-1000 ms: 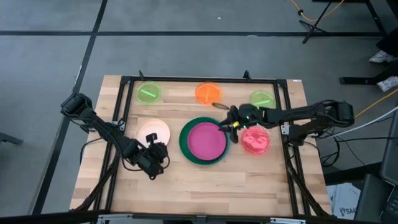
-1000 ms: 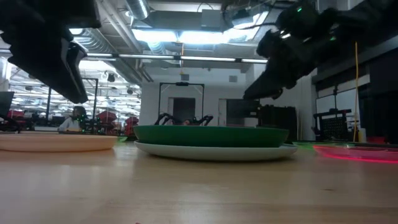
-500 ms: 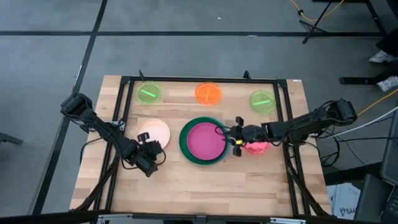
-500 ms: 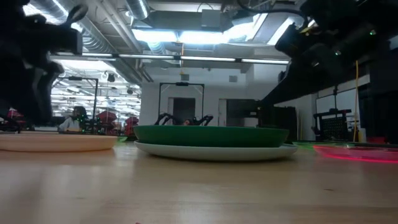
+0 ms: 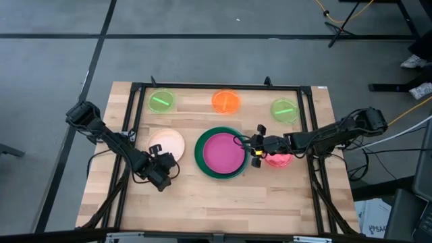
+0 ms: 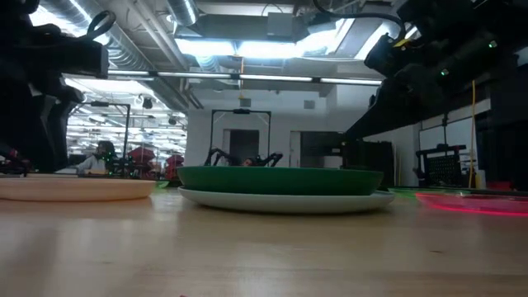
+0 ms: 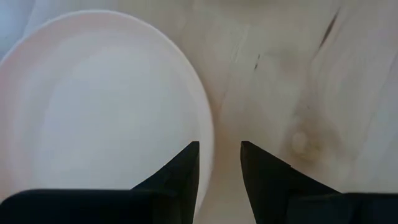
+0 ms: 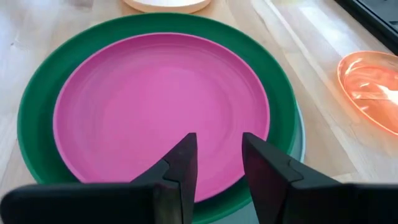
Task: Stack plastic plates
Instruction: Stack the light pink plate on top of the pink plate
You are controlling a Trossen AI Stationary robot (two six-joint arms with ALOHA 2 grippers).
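Two thin black arms with chunky joints and loose black cables are seen, each ended by a left gripper (image 5: 164, 173) or right gripper (image 5: 254, 144) with two dark pointed fingers (image 8: 178, 167), and small yellow marks are seen on the right one.

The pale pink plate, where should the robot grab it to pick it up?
Probably by its thin rim. The pale pink plate lies flat on the table, so only the edge offers a hold. The left tool is open, one finger over the plate's edge, one over bare wood. Pinching that near edge from above looks best.
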